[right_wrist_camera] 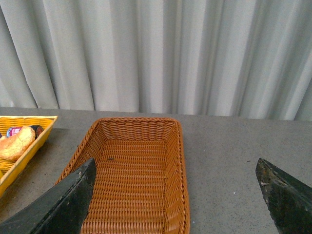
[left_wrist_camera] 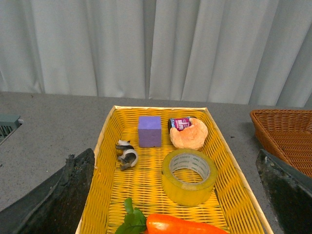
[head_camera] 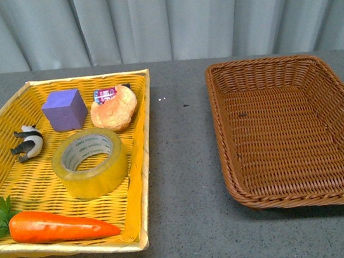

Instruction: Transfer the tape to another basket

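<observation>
1 tape [head_camera: 95, 177] flat in yellow tray [head_camera: 13, 183], hole facing up, basket [head_camera: 287, 125] apart

my left gripper [left_wrist_camera: 171, 155] is spread wide, its two dark, rough-faced fingers [left_wrist_camera: 58, 200] showing as blunt wedges in the lower left and lower right corners of the left wrist frame, with a broad gap between them. my right gripper [right_wrist_camera: 175, 165] is spread just as far, its fingers [right_wrist_camera: 285, 195] sitting in the lower corners of the right wrist frame in the same way. both wrists look level to me, and neither pair of fingers is clamped on anything.
</observation>
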Controlling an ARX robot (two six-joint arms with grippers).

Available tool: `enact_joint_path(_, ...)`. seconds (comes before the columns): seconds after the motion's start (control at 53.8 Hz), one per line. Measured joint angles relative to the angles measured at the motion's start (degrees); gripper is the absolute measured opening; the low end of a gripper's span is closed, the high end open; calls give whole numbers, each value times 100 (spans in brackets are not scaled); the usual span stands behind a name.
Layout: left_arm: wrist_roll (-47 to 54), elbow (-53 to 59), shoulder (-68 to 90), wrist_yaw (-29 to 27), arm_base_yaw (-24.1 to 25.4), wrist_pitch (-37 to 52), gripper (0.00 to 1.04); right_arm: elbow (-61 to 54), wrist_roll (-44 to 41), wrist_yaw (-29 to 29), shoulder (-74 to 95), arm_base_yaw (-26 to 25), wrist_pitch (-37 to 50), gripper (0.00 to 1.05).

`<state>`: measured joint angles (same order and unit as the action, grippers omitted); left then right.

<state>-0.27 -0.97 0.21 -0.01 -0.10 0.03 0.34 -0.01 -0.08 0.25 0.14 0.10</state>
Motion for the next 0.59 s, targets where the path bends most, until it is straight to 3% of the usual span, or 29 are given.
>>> enact_joint_path(0.594,0,0,0,0,0,0,98,0,0,0,0,0,0,96)
